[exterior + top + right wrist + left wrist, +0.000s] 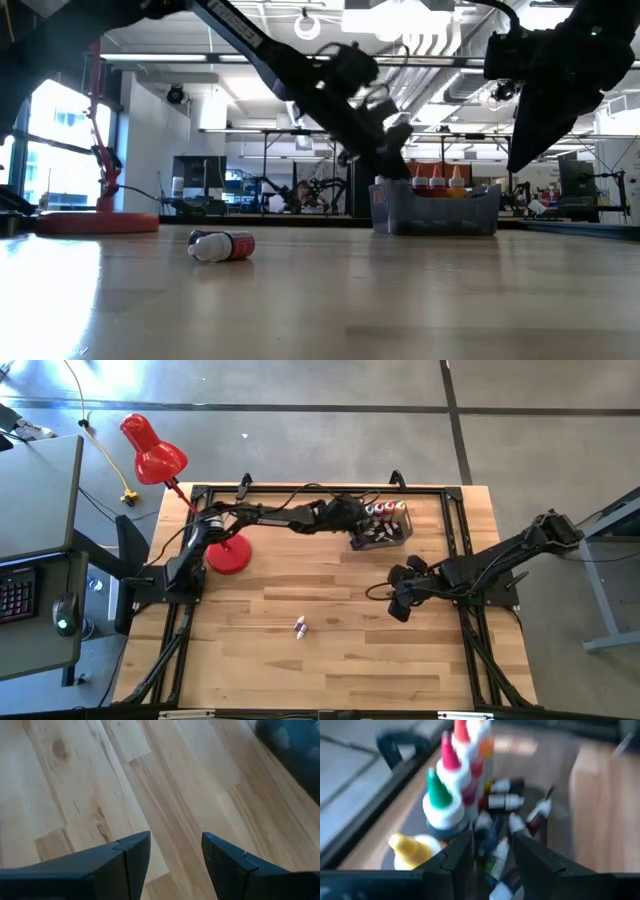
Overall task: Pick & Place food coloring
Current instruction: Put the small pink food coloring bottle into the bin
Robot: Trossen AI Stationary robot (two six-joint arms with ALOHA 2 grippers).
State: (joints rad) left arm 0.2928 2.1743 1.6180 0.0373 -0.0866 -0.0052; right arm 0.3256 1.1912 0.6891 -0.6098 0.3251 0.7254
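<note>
Food coloring bottles (385, 512) crowd the grey tub (380, 540); two small bottles lie on their sides well apart from the tub. The left gripper (492, 852) hangs over the tub, fingers parted, gripping nothing visible. The right gripper (175, 855), nearer the strays, waits open and empty.

This is a robotics lab in an open industrial hall. Around the wooden table (330, 650) lies bare concrete floor (300, 385); beside it stands a desk with a keyboard (15, 595). Behind the table, exposed ceiling ducts (420, 40), strip lights and further workstations fill the room.
</note>
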